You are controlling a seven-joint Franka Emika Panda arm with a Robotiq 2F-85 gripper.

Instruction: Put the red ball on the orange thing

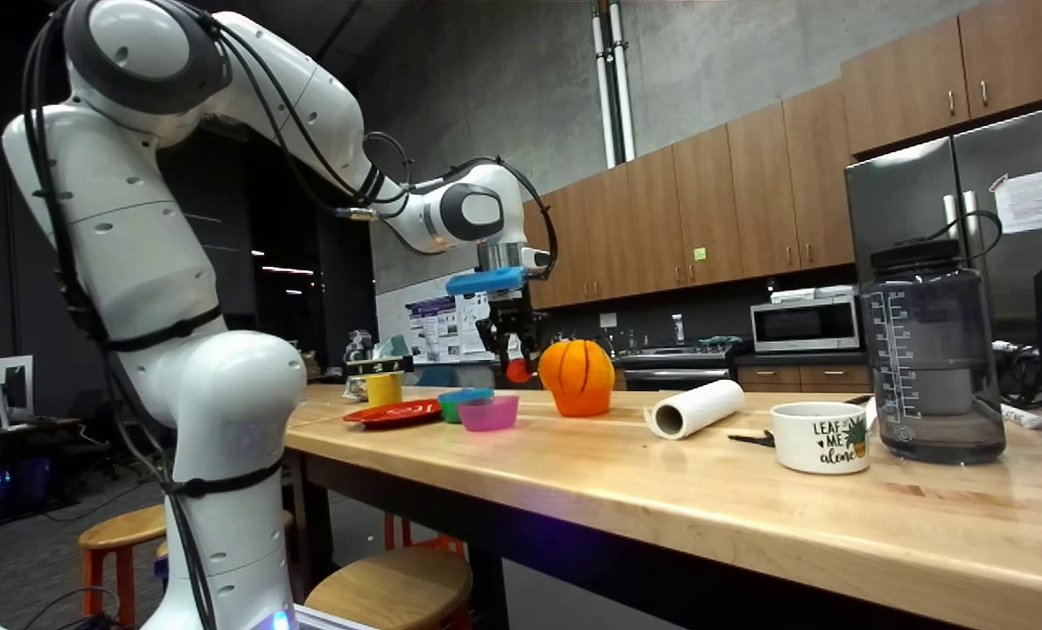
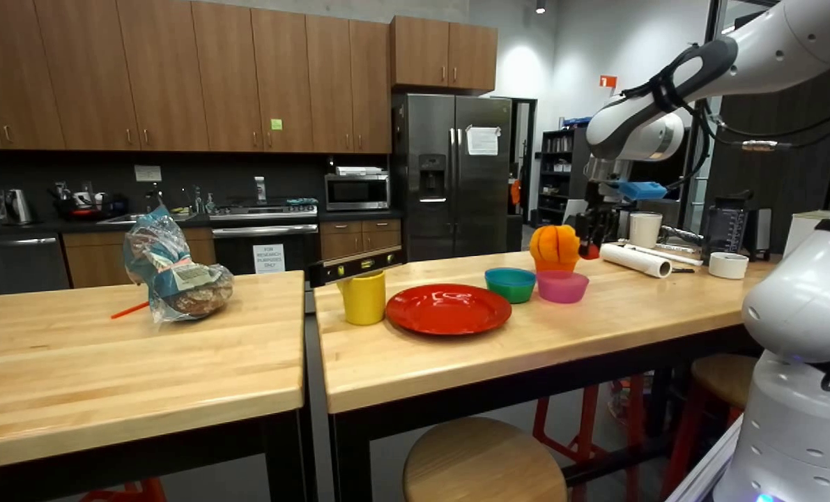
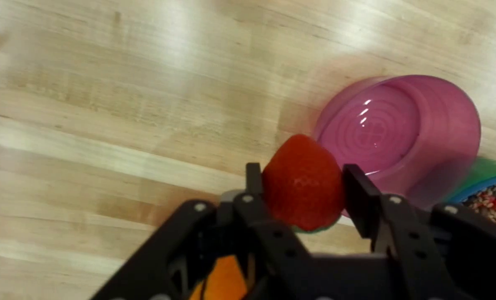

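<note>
The red ball has a tapered, strawberry-like shape with a green edge. My gripper is shut on it, one finger on each side. In both exterior views the ball hangs at the fingertips, above the table. The orange thing is round, pumpkin-like, with dark lines and a redder-orange base. It stands on the table right beside the held ball, about as high as it, and also shows in an exterior view. In the wrist view only a piece of it shows behind the gripper's linkage.
A pink bowl lies close by, with a green-and-blue bowl beside it. A red plate and a yellow cup stand farther along. A paper towel roll, a white mug and a large bottle stand on the other side.
</note>
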